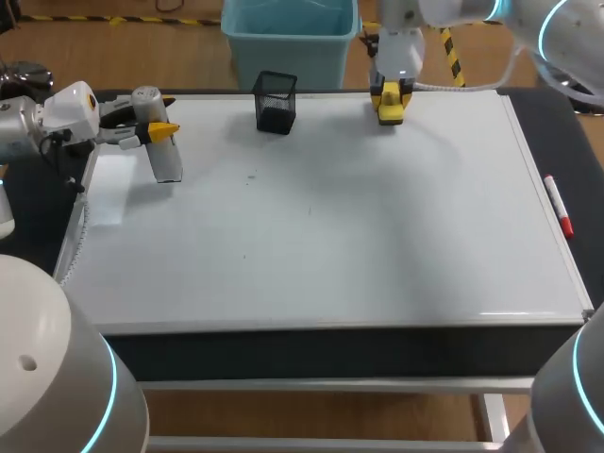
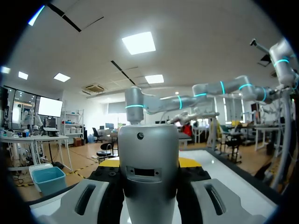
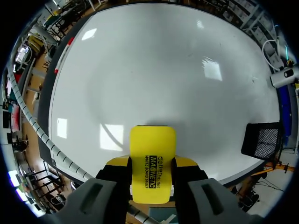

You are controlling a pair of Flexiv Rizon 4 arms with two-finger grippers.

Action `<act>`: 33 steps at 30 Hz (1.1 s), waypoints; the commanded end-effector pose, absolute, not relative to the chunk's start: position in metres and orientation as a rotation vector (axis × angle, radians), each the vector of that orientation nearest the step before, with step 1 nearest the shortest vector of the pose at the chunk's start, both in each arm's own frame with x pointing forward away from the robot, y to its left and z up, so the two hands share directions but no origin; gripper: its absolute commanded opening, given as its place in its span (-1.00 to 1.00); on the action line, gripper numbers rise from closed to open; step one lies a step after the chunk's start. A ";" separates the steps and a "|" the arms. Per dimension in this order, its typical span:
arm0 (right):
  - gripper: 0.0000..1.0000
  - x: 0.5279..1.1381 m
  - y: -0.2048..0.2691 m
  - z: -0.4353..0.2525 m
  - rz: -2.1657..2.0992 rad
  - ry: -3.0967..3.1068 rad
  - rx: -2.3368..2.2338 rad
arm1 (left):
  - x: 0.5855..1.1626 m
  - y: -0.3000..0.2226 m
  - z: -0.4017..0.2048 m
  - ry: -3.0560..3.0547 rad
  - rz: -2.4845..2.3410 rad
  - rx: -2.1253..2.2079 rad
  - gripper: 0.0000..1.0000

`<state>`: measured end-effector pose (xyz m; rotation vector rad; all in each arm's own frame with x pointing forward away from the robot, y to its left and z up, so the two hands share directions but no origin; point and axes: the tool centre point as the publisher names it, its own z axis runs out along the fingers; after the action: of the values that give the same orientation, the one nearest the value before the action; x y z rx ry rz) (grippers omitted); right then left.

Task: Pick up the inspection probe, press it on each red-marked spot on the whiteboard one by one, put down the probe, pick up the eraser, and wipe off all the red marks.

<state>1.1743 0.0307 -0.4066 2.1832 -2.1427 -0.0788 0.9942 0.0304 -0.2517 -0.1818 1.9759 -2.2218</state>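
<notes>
1. Left gripper clamps the upright probe over the left edge of the whiteboard.
2. Right gripper clamps the eraser at its far edge.
3. A mesh cup stands between them.

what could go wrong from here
1. The left gripper holds the probe upright near the whiteboard's left edge. If released there, it might roll off.
2. The right gripper holds the eraser at the board's far edge, not far from the black mesh holder. A sideways wipe could knock the holder over.
3. The red marker lies along the right rim, and a wide sweep could push it off.
</notes>
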 end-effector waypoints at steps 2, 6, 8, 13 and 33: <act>-1.00 1.184 0.035 -0.411 -0.152 -2.099 2.144 | 0.994 0.030 -0.251 1.975 -2.222 -0.181 -1.00; -1.00 1.186 0.037 -0.413 -0.155 -2.097 2.147 | 0.994 0.030 -0.251 1.975 -2.222 -0.181 -1.00; -1.00 1.186 0.037 -0.415 -0.159 -2.095 2.148 | 0.994 0.030 -0.251 1.975 -2.222 -0.181 -1.00; -1.00 1.187 0.038 -0.417 -0.162 -2.096 2.143 | 0.994 0.030 -0.251 1.975 -2.222 -0.181 -1.00; 1.00 1.183 0.036 -0.428 -0.156 -2.109 2.119 | 0.994 0.030 -0.251 1.975 -2.222 -0.181 -1.00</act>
<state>1.1786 0.0349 -0.4279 2.1269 -2.1210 -0.1497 0.9942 0.0304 -0.2517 -0.1818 1.9760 -2.2218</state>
